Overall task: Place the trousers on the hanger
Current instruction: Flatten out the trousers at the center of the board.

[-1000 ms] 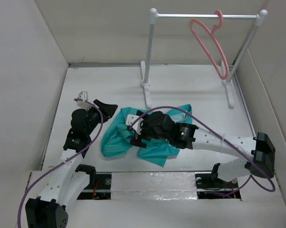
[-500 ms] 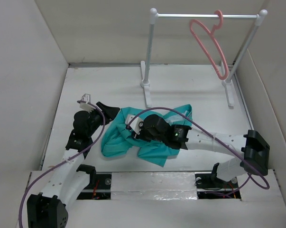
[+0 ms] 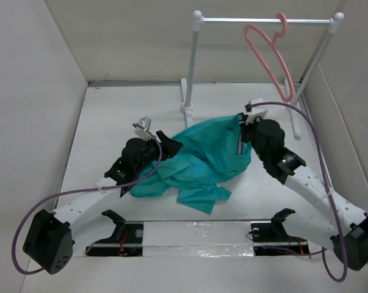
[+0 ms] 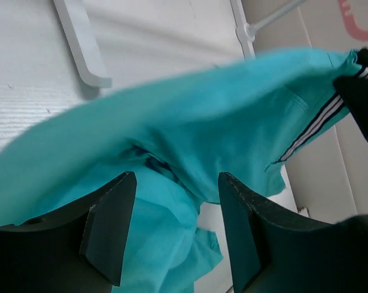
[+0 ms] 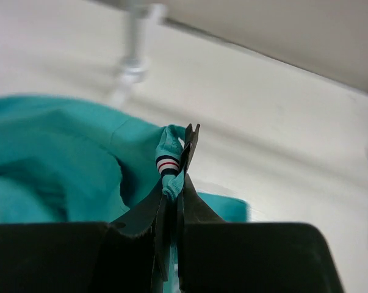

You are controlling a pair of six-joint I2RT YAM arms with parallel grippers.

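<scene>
Right wrist: R claw (image 5: 182, 131) clamped on trousers (image 5: 61, 152); L claw (image 4: 174, 180) splayed, fingers apart

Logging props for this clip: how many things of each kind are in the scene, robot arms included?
Teal trousers: 1
Pink hanger: 1
Rail stand: 1
Robot arms: 2
Total: 5
</scene>
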